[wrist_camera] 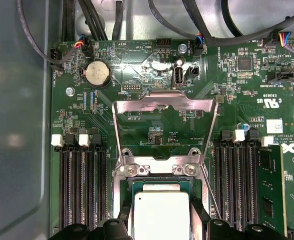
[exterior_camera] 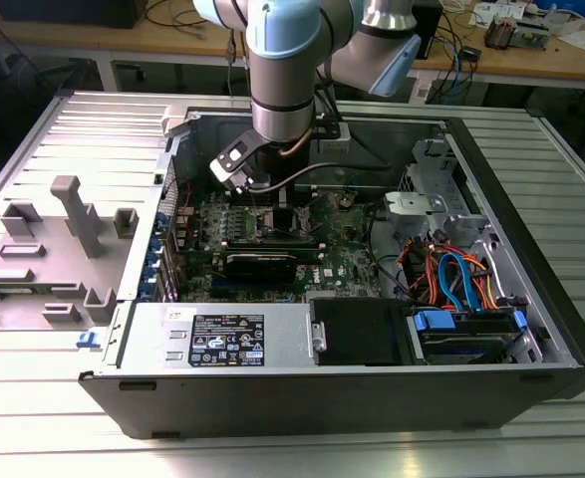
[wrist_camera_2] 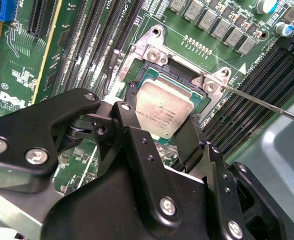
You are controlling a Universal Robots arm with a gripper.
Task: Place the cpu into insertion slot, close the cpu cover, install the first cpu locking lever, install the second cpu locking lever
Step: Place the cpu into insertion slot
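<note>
We are on the first step, placing the cpu [wrist_camera_2: 163,104] into the insertion slot [wrist_camera_2: 177,74]. In the second wrist view the gripper [wrist_camera_2: 163,114] hangs directly over the slot. Its two black fingers [wrist_camera_2: 191,140] are closed on opposite edges of the chip, whose dull silver top faces up. The chip covers most of the slot's dark square, with a strip of socket showing along the far side of the slot. We cannot tell whether it has bottomed out or rides just above the slot.

In the first wrist view the cpu cover [wrist_camera: 162,103] stands swung up from the hinge edge of the slot, and green motherboard [wrist_camera: 152,65] shows through its window. So the cover is not yet closed. A thin locking lever [wrist_camera_2: 267,102] juts away from one corner of the slot, unlatched. Long black memory slots [wrist_camera: 81,190] run along both sides of the slot.

In our judgement, seating calls for the chip to sit flat and square to the slot's silver rim, and for the fingers to let go without dragging it.
</note>
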